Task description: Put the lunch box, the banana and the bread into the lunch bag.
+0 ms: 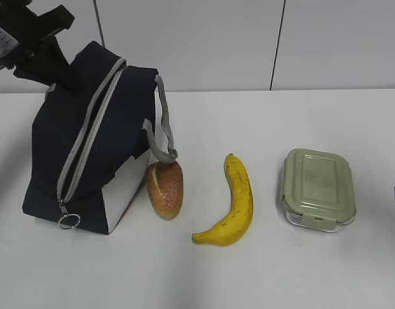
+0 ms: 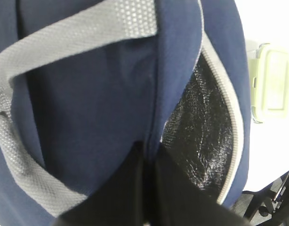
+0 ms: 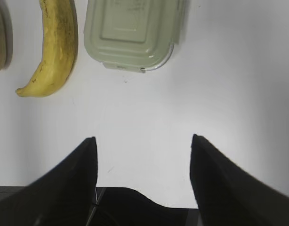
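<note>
Leftmost, lunch bag (image 1: 88, 141) upright on table (image 1: 313, 270), zip parted, silvery lining showing; left gripper (image 2: 147, 157) pinched on lunch bag's top edge, apparently gripping fabric. Rightwards: bread (image 1: 165, 187) just beside it; banana (image 1: 233, 203); lunch box (image 1: 317, 188), lidded; right gripper (image 3: 143, 141) spread wide, holding nothing.

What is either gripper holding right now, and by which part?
The left gripper pinches the lunch bag by the fabric edge beside its open zipper. The right gripper is open and empty.

exterior view slanting down at the table from the near side, left wrist view pressed close against the lunch bag (image 2: 102, 103), right wrist view higher above the table, all three sharing the lunch box (image 3: 132, 33)
</note>
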